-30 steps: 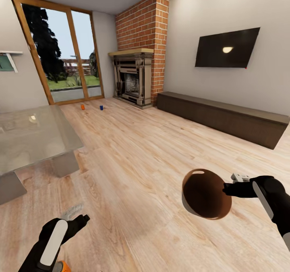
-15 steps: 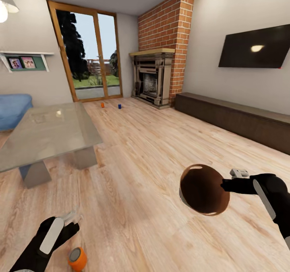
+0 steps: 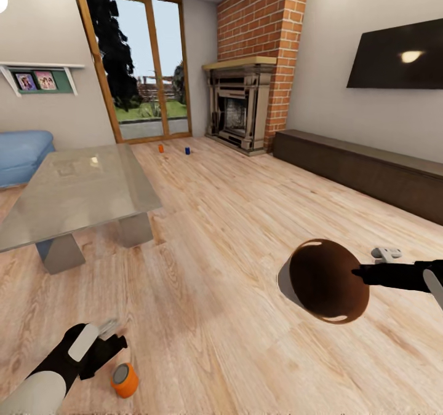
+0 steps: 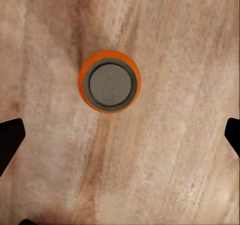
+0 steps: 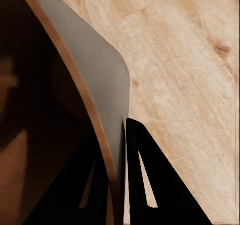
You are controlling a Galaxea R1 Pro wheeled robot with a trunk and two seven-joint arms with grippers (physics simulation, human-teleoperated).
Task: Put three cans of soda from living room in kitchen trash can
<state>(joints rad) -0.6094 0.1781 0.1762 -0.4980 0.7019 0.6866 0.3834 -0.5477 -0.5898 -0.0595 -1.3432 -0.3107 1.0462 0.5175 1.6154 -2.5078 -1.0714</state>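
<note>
An orange soda can [image 3: 124,380] with a grey metal top stands upright on the wood floor just in front of me. From straight above it appears as an orange soda can [image 4: 110,81]. My left gripper [image 3: 114,336] hovers over it, open, with its fingertips [image 4: 10,140] far apart and the can roughly in the middle of the gap. My right gripper [image 3: 360,273] is shut on the rim of the trash can [image 3: 323,280], held tilted above the floor with its brown inside facing me. The fingers [image 5: 135,170] pinch the trash can wall [image 5: 95,75]. An orange-red can [image 3: 160,148] and a blue can [image 3: 187,150] stand far off by the glass doors.
A glass coffee table [image 3: 74,187] stands to the left, with a blue sofa [image 3: 21,154] behind it. A fireplace [image 3: 240,104] and brick chimney are at the back. A long low dark cabinet [image 3: 363,169] runs under the black TV [image 3: 397,55] on the right wall.
The camera has turned left and tipped down, bringing the orange can and sofa into view. The left gripper now sits close by that can. The right gripper still holds the bin.
</note>
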